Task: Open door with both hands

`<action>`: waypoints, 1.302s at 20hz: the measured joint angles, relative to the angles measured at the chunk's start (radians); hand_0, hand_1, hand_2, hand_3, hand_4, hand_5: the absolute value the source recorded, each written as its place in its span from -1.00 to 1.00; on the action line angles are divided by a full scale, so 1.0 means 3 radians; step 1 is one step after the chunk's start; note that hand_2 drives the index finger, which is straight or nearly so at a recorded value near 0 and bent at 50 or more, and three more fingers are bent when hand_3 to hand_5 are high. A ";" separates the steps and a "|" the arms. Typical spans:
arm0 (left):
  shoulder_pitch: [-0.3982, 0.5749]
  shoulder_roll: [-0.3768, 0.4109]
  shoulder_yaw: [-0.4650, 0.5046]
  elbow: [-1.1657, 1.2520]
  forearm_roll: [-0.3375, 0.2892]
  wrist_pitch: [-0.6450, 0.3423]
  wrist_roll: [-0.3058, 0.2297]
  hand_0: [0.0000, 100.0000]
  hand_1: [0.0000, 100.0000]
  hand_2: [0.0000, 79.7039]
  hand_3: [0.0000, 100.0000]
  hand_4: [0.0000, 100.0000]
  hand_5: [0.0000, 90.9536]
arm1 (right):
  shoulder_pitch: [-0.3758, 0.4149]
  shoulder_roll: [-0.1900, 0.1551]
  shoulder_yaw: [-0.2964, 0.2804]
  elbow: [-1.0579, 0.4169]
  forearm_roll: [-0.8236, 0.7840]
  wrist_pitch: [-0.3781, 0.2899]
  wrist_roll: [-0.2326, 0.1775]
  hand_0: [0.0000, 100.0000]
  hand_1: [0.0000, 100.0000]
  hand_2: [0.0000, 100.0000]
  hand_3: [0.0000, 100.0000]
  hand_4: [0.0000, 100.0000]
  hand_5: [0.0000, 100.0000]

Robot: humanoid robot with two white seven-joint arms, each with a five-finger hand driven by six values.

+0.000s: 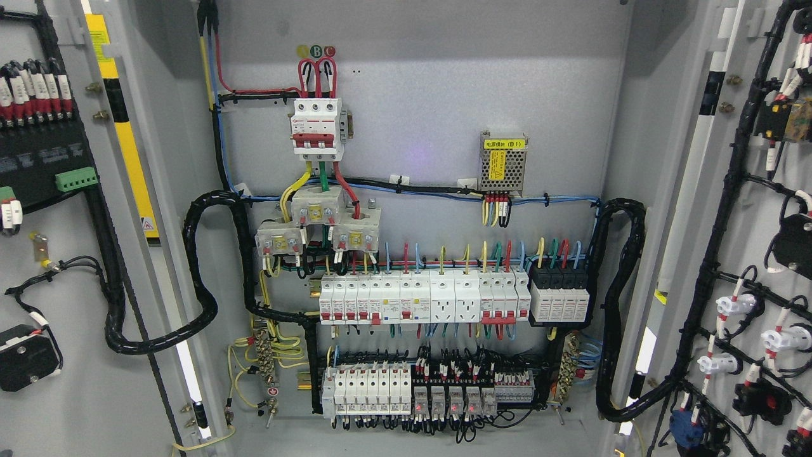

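Note:
I see an electrical cabinet with both doors swung wide open. The left door (63, 254) stands at the picture's left, its inner face toward me with wiring and a green terminal block. The right door (748, 241) stands at the picture's right, its inner face carrying black cable looms and white connectors. The cabinet's grey back panel (431, 101) is fully exposed between them. Neither of my hands nor arms shows in the head view.
A red-and-white main breaker (317, 130) sits at upper centre, a small power supply (503, 162) to its right. Rows of breakers (419, 298) and relays (431, 390) fill the lower panel. Thick black cable looms (203, 279) loop to each door.

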 measured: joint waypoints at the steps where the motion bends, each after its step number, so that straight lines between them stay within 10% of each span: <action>1: -0.0010 0.0012 0.0001 0.0017 0.0001 0.0004 0.0000 -0.76 0.11 -1.00 -1.00 -1.00 -1.00 | 0.0003 -0.0006 -0.0004 -0.0001 0.0000 0.0000 0.0000 -1.00 0.00 -0.92 -1.00 -1.00 -1.00; 26: 0.0085 -0.0013 -0.0339 -0.0299 -0.0123 0.0012 0.0190 -0.76 0.11 -1.00 -1.00 -1.00 -1.00 | 0.0023 -0.0161 0.0391 -0.0053 0.0082 -0.0007 0.0029 -1.00 0.00 -0.92 -1.00 -1.00 -1.00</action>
